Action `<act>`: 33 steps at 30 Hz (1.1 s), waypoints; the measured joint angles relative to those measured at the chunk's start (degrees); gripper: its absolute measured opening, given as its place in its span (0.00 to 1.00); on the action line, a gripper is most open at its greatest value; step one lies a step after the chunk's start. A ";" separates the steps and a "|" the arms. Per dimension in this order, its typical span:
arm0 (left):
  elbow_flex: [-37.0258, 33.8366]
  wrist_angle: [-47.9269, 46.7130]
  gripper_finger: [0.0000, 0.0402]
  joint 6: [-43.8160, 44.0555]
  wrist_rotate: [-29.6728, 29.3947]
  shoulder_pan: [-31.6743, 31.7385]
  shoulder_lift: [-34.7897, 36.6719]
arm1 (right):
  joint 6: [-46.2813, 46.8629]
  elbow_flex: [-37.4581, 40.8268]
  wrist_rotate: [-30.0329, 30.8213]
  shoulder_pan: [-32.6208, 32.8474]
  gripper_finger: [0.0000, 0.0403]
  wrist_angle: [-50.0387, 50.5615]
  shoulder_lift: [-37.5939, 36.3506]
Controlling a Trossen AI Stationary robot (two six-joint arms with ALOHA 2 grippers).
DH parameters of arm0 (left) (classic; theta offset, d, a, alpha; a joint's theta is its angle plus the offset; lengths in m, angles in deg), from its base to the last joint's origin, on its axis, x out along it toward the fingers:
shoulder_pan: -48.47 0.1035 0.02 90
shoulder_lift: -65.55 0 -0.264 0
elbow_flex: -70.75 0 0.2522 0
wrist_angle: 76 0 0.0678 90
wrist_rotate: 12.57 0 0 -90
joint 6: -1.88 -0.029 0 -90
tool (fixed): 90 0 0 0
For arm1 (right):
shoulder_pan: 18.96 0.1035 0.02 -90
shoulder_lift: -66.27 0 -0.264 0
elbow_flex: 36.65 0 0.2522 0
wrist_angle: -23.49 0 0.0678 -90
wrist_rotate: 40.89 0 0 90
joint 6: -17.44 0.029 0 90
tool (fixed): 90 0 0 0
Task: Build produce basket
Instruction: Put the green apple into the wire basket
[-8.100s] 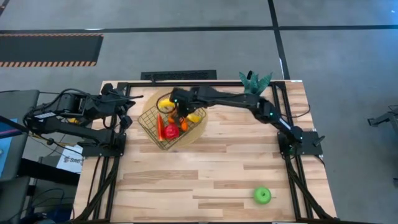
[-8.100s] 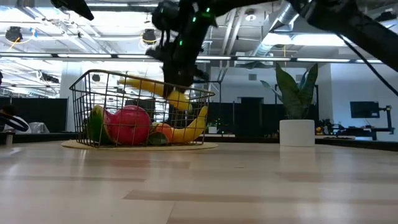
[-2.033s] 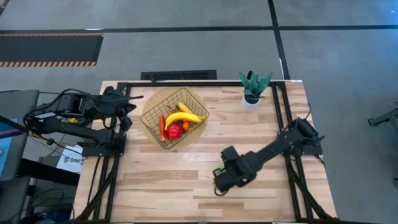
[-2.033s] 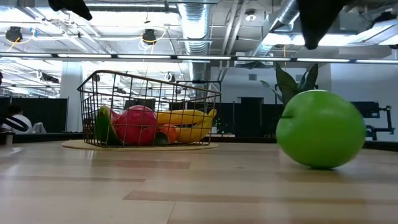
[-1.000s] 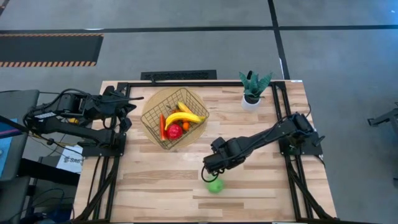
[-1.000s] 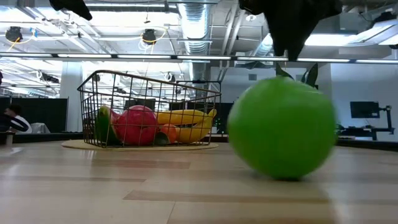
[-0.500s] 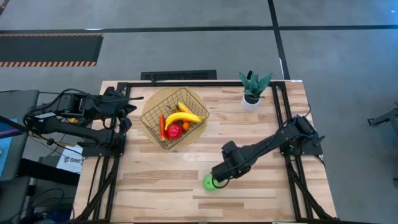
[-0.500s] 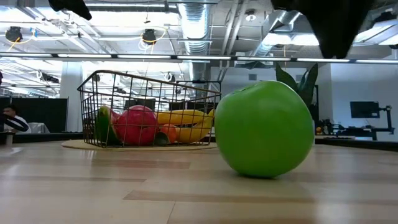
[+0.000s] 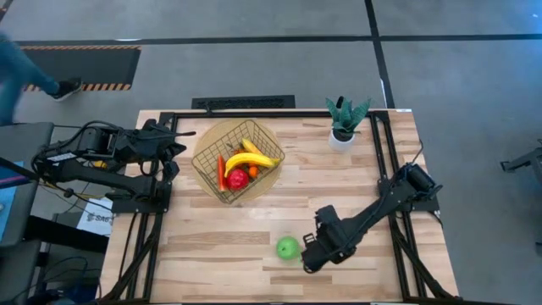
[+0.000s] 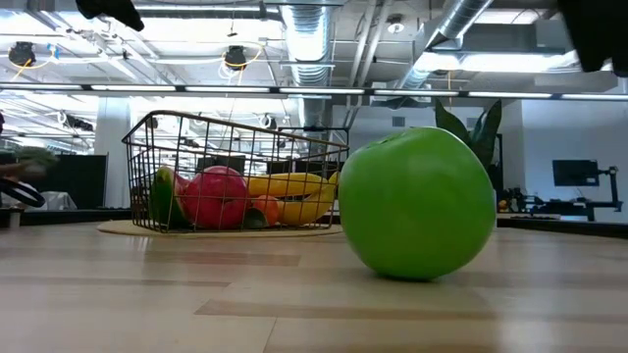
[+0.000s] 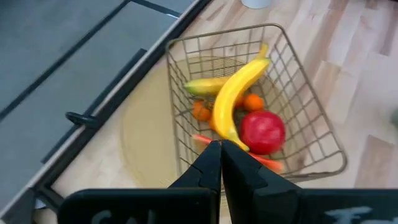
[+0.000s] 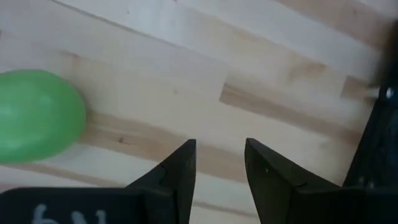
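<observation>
Green apple (image 9: 288, 247) loose on table (image 9: 212, 254), just beside my right claw (image 9: 310, 257), fingers parted, empty. Basket (image 9: 206, 165) holds bananas (image 9: 249, 158), red apple (image 9: 237, 179). Left claw (image 9: 176, 148) clenched beside basket.

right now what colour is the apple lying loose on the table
Green: the apple is a plain bright green all over. It shows best in the low view.
</observation>
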 joint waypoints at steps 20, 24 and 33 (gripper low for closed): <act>0.00 1.65 0.00 -1.08 6.25 -3.24 -9.99 | 17.38 0.00 0.00 7.96 0.27 -0.43 0.00; 0.00 6.05 0.00 -1.83 6.84 -7.76 -14.55 | 16.89 0.00 0.00 7.91 0.20 -0.43 0.00; 0.02 16.10 0.00 -2.00 12.72 -17.44 -24.39 | 15.27 0.00 0.03 8.12 0.09 -0.02 0.00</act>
